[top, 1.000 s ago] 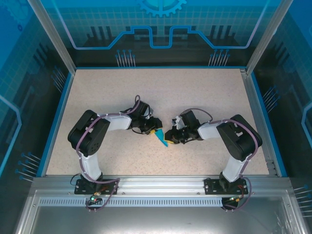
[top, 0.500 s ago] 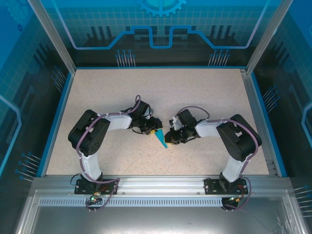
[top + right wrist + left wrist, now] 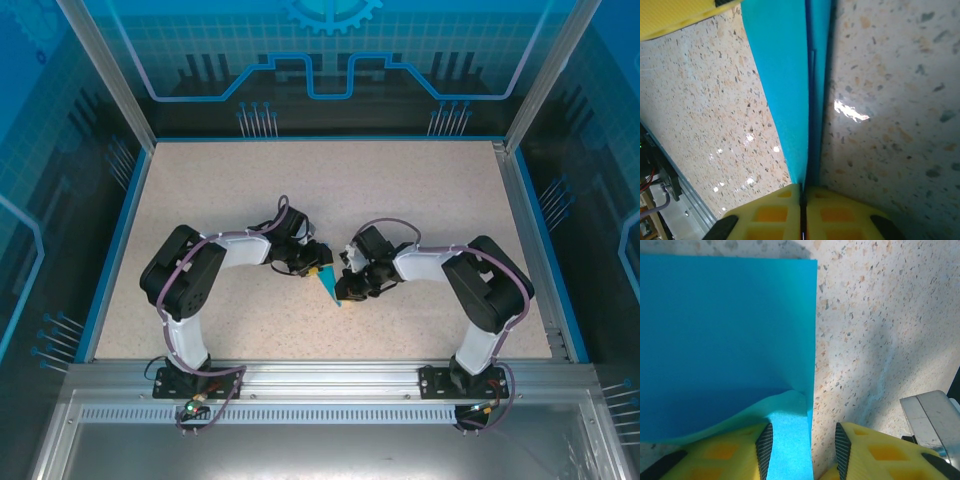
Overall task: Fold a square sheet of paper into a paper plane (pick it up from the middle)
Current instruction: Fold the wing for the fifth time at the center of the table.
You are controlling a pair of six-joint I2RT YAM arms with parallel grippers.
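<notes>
Your right gripper (image 3: 802, 192) is pinching with its yellow fingers pressed flat together, clamping the folded edge of the paper plane (image 3: 785, 90) where the layers are stacking into a thin dark seam. Your left gripper (image 3: 802, 442) is standing partly apart. A strip of the blue paper is lying between its fingers with a bare gap beside it, and one loose layer is curling up over one finger, so it is looking more like a guide than a clamp. Outward from there, the paper is resting low on the speckled table (image 3: 420, 190), midway between the two arms, narrowed to a wedge with its point aiming toward the near edge. Judging by that, you are working late in the fold: the sheet is already doubled lengthwise and tapered. What is remaining looks like flattening that lifted layer, sharpening the crease and shaping the wings
</notes>
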